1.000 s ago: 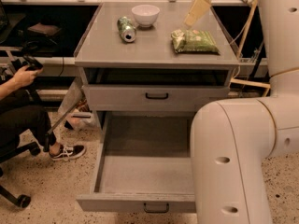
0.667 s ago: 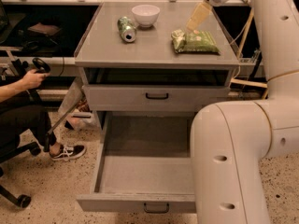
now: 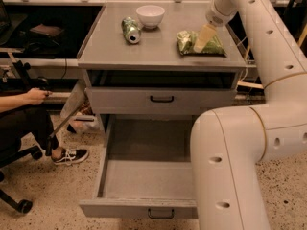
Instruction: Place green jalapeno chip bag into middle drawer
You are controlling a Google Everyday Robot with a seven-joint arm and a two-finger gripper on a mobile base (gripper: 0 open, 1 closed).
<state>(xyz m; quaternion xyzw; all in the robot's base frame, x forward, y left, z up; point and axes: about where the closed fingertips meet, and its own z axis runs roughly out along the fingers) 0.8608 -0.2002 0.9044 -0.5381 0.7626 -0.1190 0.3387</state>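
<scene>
The green jalapeno chip bag point(image 3: 185, 41) lies flat on the cabinet top point(image 3: 158, 49) at the right side. My gripper point(image 3: 203, 38) hangs from the white arm point(image 3: 230, 1) and points down right over the bag, still a little above its top. The middle drawer point(image 3: 139, 207) is pulled wide open below, with tall grey side walls, a bare grey floor and a small dark handle at its front.
A crushed green soda can point(image 3: 130, 30) and a white bowl point(image 3: 150, 16) sit at the back left of the top. A shallower drawer front with a black handle point(image 3: 162, 98) is slightly open. My arm's big white links point(image 3: 230, 166) cover the drawer's right side. A seated person point(image 3: 24, 111) is at left.
My gripper has come down from above the back right of the cabinet top toward the chip bag. The bag, can and bowl have not moved.
</scene>
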